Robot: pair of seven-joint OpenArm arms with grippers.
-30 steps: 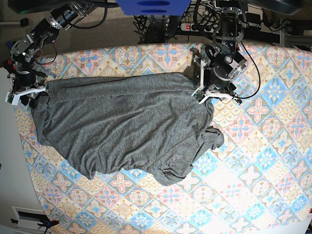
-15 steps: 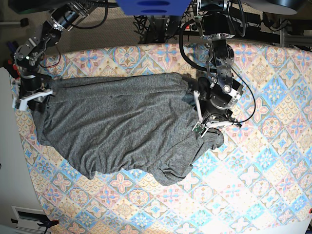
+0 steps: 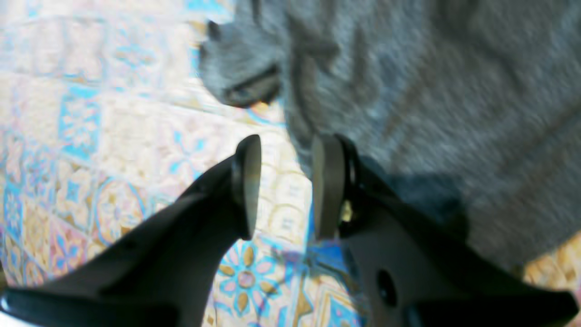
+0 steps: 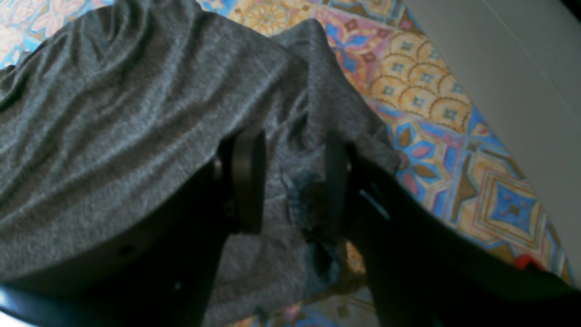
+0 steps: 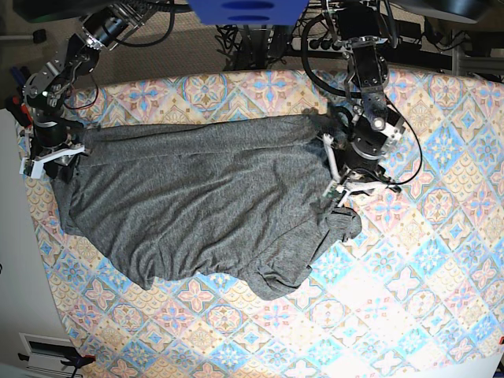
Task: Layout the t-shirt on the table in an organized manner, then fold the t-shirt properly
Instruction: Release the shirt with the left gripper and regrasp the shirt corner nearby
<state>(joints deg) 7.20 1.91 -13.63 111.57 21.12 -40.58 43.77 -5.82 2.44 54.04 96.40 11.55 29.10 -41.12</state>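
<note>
Well, the t-shirt (image 5: 205,209) lay rumpled across the table (image 5: 441,260), bulk toward nine o'clock. At three o'clock of it, the left gripper (image 3: 282,186) hovered at the hem, jaws apart, nothing between them. At ten o'clock, the right gripper (image 4: 290,181) hovered parted above the cloth, nothing between its fingers.

No readable text, label, brand, number or sign shows in any of the current views.
</note>
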